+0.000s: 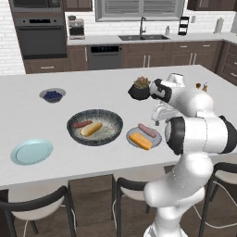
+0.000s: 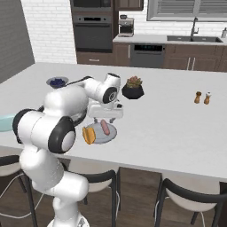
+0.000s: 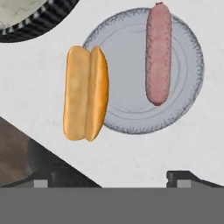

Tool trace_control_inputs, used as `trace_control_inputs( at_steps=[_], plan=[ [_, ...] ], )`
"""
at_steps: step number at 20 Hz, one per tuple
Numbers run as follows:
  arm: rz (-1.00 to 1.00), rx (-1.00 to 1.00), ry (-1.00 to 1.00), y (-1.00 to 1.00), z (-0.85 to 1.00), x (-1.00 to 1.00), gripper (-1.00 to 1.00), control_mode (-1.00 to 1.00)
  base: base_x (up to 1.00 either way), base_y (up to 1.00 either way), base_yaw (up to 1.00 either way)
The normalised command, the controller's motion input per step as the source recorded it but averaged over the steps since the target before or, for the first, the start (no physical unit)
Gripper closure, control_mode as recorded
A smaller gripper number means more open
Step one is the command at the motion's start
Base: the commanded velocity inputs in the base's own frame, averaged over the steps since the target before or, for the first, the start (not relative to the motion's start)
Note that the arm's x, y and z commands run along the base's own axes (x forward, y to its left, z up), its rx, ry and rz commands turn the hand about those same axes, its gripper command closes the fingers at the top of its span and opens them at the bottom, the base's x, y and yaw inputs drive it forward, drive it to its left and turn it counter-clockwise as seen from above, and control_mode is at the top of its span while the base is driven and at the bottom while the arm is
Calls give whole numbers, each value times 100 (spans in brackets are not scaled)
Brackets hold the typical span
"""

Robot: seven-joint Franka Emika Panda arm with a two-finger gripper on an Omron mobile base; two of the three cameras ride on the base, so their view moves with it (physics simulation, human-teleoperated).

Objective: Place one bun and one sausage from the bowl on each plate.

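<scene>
Gripper (image 3: 109, 177) jaws apart, empty, above the grey plate (image 3: 131, 52), which holds the orange bun (image 3: 85, 94) and pale sausage (image 3: 158, 54). Remaining bun (image 1: 91, 128) and sausage (image 1: 82, 124) sit in the bowl (image 1: 111, 118). Lift clear, then grab one across its width for the blue-green plate (image 1: 31, 152).

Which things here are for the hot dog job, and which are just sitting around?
For the job:
orange bun
pink sausage
grey plate
dark bowl
tan bun
red-brown sausage
blue-green plate

Just sitting around:
berry bowl
potted plant
two shakers
</scene>
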Motion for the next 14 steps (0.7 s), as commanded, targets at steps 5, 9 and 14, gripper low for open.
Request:
trace_control_inputs(
  at_steps=[5, 9, 14],
  plan=[
    [-15, 0, 0, 0, 54, -100, -100, -100, 0, 0, 0],
    [-14, -7, -1, 23, 54, -98, -100, -100, 0, 0, 0],
    [-19, -7, 1, 21, 54, -66, -100, -100, 0, 0, 0]
  ],
)
